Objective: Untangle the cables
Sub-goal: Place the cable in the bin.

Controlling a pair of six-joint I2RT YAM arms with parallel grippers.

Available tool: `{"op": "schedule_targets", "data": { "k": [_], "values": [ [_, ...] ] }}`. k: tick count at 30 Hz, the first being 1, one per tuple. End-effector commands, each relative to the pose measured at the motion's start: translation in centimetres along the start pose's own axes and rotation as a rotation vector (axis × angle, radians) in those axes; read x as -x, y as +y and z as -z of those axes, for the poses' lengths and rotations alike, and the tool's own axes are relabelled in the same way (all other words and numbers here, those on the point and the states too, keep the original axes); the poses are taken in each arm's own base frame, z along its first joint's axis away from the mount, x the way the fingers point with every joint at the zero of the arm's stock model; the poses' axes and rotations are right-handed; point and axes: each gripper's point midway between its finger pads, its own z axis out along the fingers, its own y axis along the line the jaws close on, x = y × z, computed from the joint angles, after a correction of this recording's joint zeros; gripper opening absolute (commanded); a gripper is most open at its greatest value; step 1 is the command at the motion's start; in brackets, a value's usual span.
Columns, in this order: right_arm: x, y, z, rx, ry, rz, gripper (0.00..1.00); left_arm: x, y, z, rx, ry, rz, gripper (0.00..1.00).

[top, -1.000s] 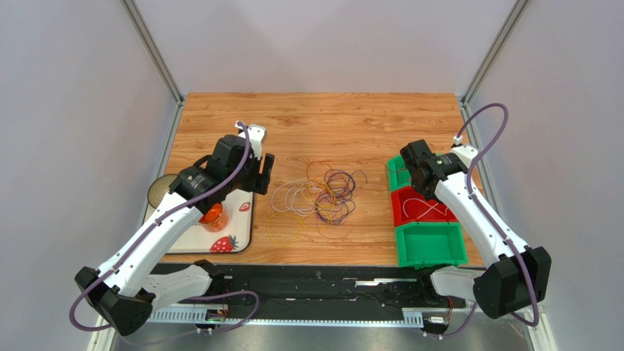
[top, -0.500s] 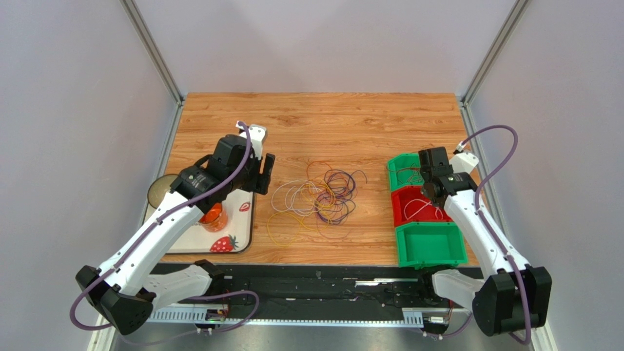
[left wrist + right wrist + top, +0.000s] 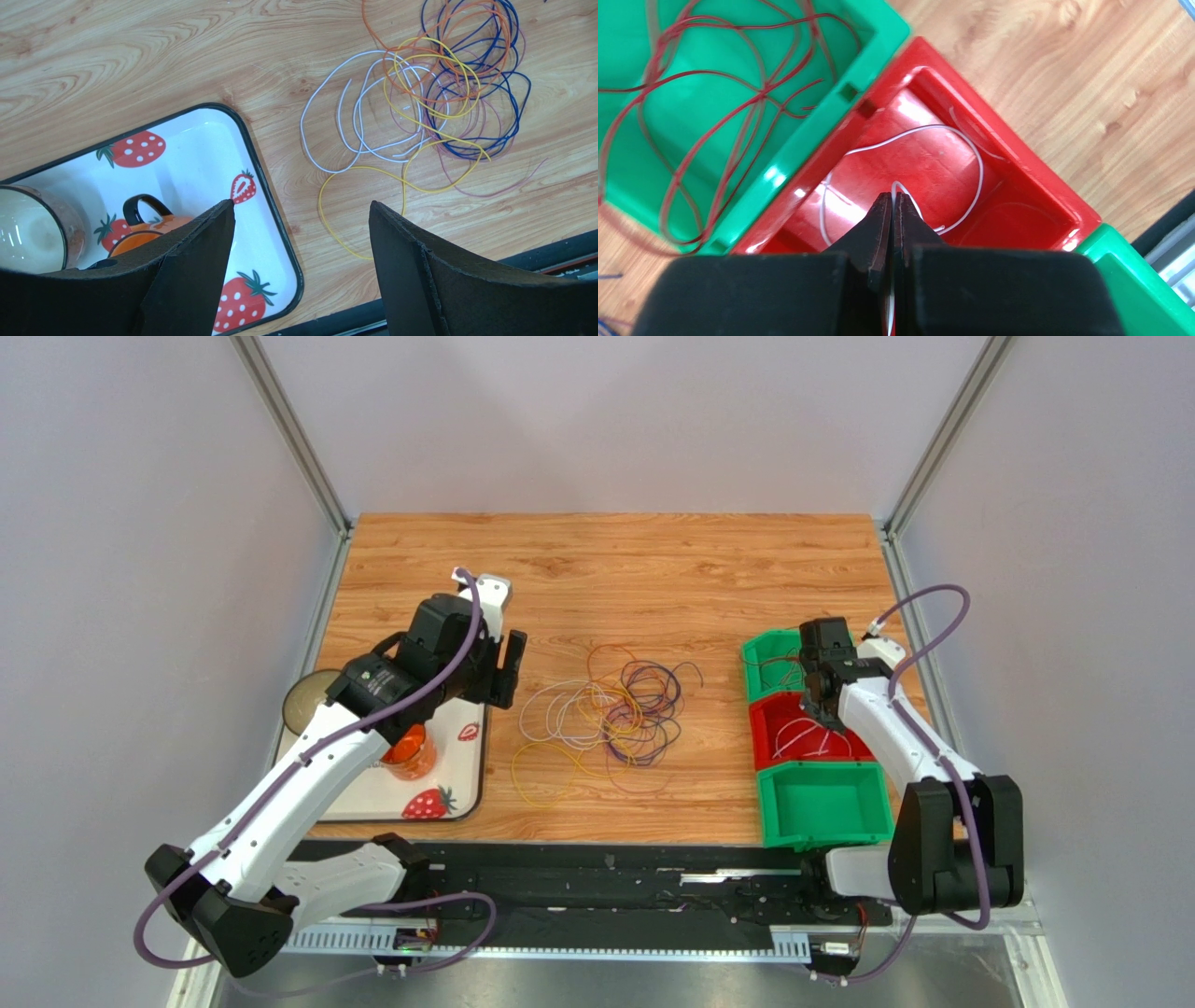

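Sorting looks part done. The main tangle of cables [image 3: 617, 714] is lying flat mid-table [image 3: 631, 567], between the strawberry tray [image 3: 203, 161] and the row of bins.

The right claw [image 3: 891, 199] is hanging over the red bin [image 3: 1011, 140] with its jaws closed. A strand of the white cable [image 3: 980, 168] is rising from the bin floor into the tips, so it appears pinched there. My reading is that it is lowering a freed cable into its own compartment. One dark red cable [image 3: 768, 89] is lying coiled in the green bin [image 3: 878, 35] next door, so it seems to be one colour per bin.

The left claw [image 3: 302, 210] is hovering wide open and gripping nothing over the tray's inner edge, just beside the pile, probably waiting its turn.

The heap is spreading longer left-to-right than front-to-back:
- White loops are trailing toward the tray.
- Blue and purple loops are sitting on the bin side.
- One yellow loop is reaching toward the near edge.
- A loose end is curling off toward the far right.
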Motion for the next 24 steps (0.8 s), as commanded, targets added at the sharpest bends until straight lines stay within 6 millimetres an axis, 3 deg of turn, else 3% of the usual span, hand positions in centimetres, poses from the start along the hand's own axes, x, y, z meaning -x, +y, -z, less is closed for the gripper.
{"op": "schedule_targets", "data": {
  "k": [1, 5, 8, 13, 18, 24],
  "values": [
    [0.9, -1.0, -0.7, -0.039, -0.012, -0.1, 0.01, 0.3, -0.1, -0.3, -0.003, -0.013, -0.013, 0.79],
    [2.1, -1.3, 0.4, -0.041, -0.037, -0.11, 0.32, 0.2, -0.2, -0.5, -0.004, -0.009, -0.015, 0.79],
    [3.3, -1.2, 1.6, -0.015, -0.062, -0.124, 0.45, 0.3, -0.2, -0.5, -0.006, -0.008, -0.015, 0.79],
    [4.6, -1.0, 3.2, 0.018, -0.092, -0.133, 0.56, 0.2, -0.2, -0.5, -0.002, -0.005, -0.018, 0.79],
    [7.0, -1.2, 5.2, 0.037, -0.16, -0.143, 0.76, 0.3, -0.1, -0.5, -0.003, -0.009, -0.014, 0.79],
    [8.6, -1.0, 7.3, 0.101, -0.206, -0.161, 0.77, 0.2, -0.2, -0.5, -0.002, -0.007, -0.017, 0.79]
  ]
}}
